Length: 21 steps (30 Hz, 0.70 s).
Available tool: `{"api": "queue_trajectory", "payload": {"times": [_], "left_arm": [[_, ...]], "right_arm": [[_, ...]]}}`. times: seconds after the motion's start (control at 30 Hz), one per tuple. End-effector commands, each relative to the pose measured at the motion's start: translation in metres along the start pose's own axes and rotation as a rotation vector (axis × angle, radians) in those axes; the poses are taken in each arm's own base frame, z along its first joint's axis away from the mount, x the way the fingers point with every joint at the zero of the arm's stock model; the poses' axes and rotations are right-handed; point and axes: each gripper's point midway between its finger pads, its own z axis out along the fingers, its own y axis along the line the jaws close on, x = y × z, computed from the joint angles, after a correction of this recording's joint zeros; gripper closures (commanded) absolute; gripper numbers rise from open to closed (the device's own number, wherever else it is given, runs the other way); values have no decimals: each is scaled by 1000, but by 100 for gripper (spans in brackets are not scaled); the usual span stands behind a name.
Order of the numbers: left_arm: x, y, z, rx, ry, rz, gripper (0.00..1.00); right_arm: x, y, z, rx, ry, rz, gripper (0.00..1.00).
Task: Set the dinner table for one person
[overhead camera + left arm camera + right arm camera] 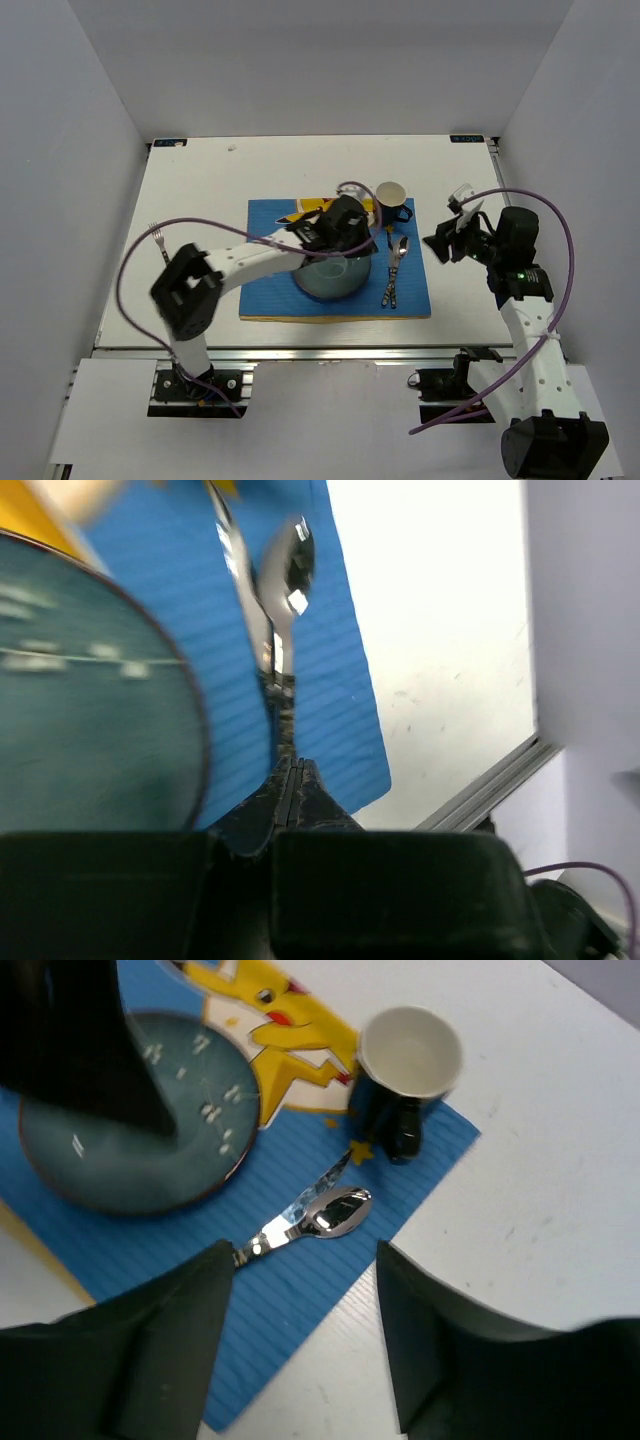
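A blue striped placemat (265, 290) with a yellow cartoon figure carries a blue-grey plate (330, 282) at its middle, a dark mug (391, 193) with a cream inside on its far right corner, and a spoon (398, 256) along its right side. A fork (159, 241) lies well to its left.

arms (250, 262) white, joints (188, 290) black | left gripper (290, 780) black | cables (574, 262) purple | green light (520, 275), maybe LED

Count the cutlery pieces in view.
3. A fork on the table left of the placemat; a spoon and a knife together on the placemat, right of the plate. The left arm may hide more.
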Motion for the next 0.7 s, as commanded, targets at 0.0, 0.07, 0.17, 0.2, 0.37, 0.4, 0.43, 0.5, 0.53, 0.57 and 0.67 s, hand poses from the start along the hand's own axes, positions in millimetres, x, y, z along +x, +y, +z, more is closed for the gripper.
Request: {"api": "queue_trajectory", "payload": {"times": [0.0, 0.07, 0.17, 0.2, 0.37, 0.4, 0.43, 0.5, 0.53, 0.57, 0.67], "left_arm": [[-55, 43, -61, -91, -144, -10, 95], [-66, 97, -92, -188, -175, -64, 89], [-73, 171, -138, -340, -226, -146, 68], [-73, 190, -149, -382, -233, -172, 61], [-53, 309, -208, -591, -188, -351, 42], [-51, 322, -214, -599, -173, -355, 42], [-52, 348, -230, -644, -197, -415, 40], [-48, 372, -238, -700, -172, -424, 40], [-47, 381, -242, -724, -163, -430, 40], [-46, 390, -246, -745, -155, -444, 40], [-46, 417, -256, -848, -127, -433, 39]], "right_arm": [[-7, 40, -5, -243, -43, -123, 32], [0, 44, -3, -270, -37, -109, 11], [5, 45, -1, -267, -43, -114, 11], [7, 44, 0, -263, -40, -110, 11], [12, 42, 6, -271, -30, -87, 14], [12, 42, 6, -272, -31, -78, 17], [11, 41, 8, -269, -32, -68, 27], [10, 41, 9, -275, -35, -57, 42], [12, 43, 11, -288, -33, -47, 64], [11, 42, 11, -290, -31, -40, 74], [14, 41, 14, -294, -17, -11, 90]]}}
